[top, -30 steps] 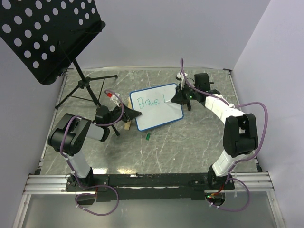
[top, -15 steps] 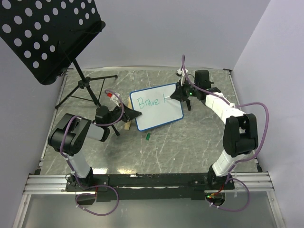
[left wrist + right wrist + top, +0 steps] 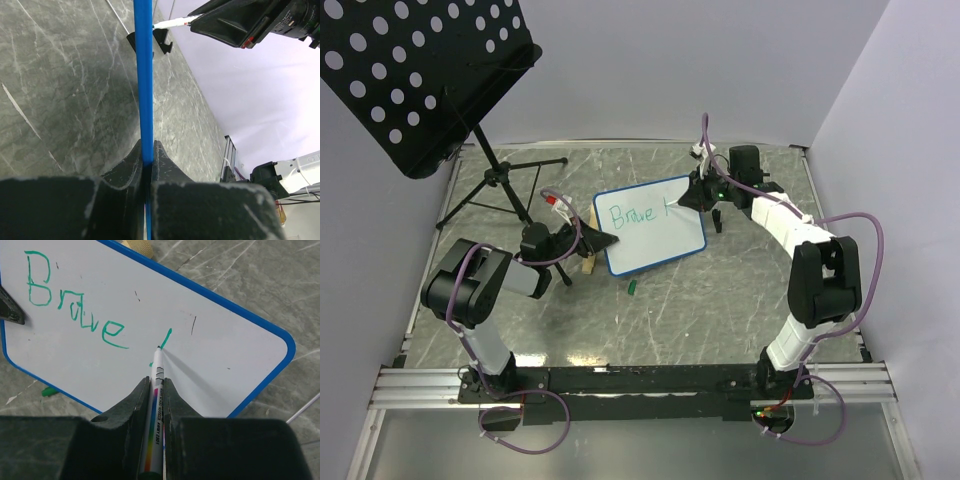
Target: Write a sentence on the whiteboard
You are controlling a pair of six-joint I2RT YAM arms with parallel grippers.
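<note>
Green stroke (image 3: 167, 335) extended | right end effector (image 3: 156, 383) clenches marker (image 3: 157, 367) | left end effector (image 3: 146, 150) clenches whiteboard (image 3: 144, 75)

A white whiteboard (image 3: 650, 224) rimmed in blue and marked in green, on a grey veined table (image 3: 740, 290).

The sentence (image 3: 74, 314) is written in thin green strokes, and a few small dark flecks are seen on the white face. The marker (image 3: 156, 390) is white-bodied, with a rainbow stripe and black print along its barrel. The table is patterned like marble, grey with pale veins. A small green piece (image 3: 632, 288), possibly a cap, is seen. The music-stand panel (image 3: 410, 70) is black, dotted with round holes. The cables (image 3: 866, 215) are purple.
</note>
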